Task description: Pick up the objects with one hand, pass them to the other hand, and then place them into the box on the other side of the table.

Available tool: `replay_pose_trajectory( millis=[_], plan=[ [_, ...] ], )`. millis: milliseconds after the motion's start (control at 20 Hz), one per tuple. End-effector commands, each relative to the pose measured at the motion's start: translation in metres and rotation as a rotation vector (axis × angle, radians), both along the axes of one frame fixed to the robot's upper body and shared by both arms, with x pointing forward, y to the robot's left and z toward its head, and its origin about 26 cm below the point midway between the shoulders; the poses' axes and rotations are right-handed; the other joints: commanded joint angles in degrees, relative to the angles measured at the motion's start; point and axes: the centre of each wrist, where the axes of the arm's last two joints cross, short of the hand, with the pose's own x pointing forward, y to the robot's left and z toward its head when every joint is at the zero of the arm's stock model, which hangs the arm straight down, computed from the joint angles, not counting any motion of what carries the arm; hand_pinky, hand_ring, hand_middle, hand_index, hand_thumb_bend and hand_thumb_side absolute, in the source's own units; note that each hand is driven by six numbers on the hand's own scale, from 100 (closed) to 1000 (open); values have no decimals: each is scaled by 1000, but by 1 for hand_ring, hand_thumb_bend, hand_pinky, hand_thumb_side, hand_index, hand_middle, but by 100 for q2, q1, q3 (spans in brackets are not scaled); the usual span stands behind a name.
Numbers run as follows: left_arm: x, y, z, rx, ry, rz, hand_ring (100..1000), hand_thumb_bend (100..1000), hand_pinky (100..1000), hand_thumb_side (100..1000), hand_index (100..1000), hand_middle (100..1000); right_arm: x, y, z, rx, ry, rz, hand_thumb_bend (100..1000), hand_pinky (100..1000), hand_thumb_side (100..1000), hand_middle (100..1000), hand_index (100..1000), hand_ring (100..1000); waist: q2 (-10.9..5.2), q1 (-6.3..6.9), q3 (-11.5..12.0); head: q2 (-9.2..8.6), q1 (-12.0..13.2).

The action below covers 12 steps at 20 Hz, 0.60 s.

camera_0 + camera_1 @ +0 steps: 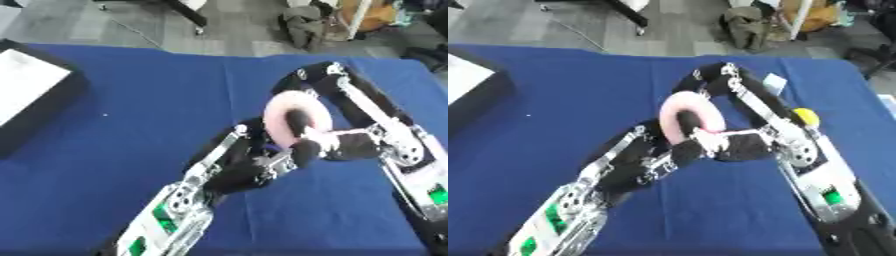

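Pink ring (293,112) held upright above the blue table (114,150), near the middle of the view, with both hands meeting at it. Right hand (346,145) reaching in from 3 o'clock, dark fingers curled round the ring's lower rim and through its hole, grasping it. Right hand's upper finger bent sharply, its knuckle raised toward 12 o'clock behind the ring, forearm running down to the 5 o'clock corner. Left hand (262,160) coming up from 7 o'clock, just under the ring at its 6 o'clock side and touching or nearly touching it; cannot tell whether these fingers are closed on the ring or relaxed, since the two dark hands overlap there. Left forearm stretched straight from the bottom edge up to the ring. Box (39,100) at 9 o'clock on the table's left edge, well apart from the ring, dark walls with a white inside; nothing made out within it. Small yellow thing (805,116) and a pale flat thing (774,81) on the table at about 2 o'clock, partly hidden behind the right arm.
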Motion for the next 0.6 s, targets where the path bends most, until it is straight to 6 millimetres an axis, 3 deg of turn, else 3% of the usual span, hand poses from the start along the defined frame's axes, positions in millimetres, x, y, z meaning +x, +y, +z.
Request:
replay_pose_trajectory(
  millis=[50, 150, 250, 600],
  plan=[
    [-2, -10, 7, -27, -8, 13, 657, 172, 660, 342, 535, 596, -2, 2, 6, -8, -30, 16, 100, 729, 459, 493, 253, 683, -75, 7, -19, -10, 28],
    [-2, -11, 5, -27, 0, 29, 647, 100, 651, 260, 438, 586, -2, 2, 6, -6, -28, 19, 100, 730, 461, 494, 254, 683, -71, 8, -22, -10, 28],
    [-1, -11, 4, -28, 3, 41, 643, 100, 647, 233, 388, 580, -2, 1, 6, -4, -25, 22, 100, 730, 463, 494, 255, 684, -68, 9, -25, -10, 27],
    [-1, -11, 1, -37, 25, 40, 631, 100, 641, 210, 317, 563, -2, 0, 6, 0, -13, 26, 100, 732, 466, 498, 261, 687, -64, 12, -37, -10, 34]
  ],
)
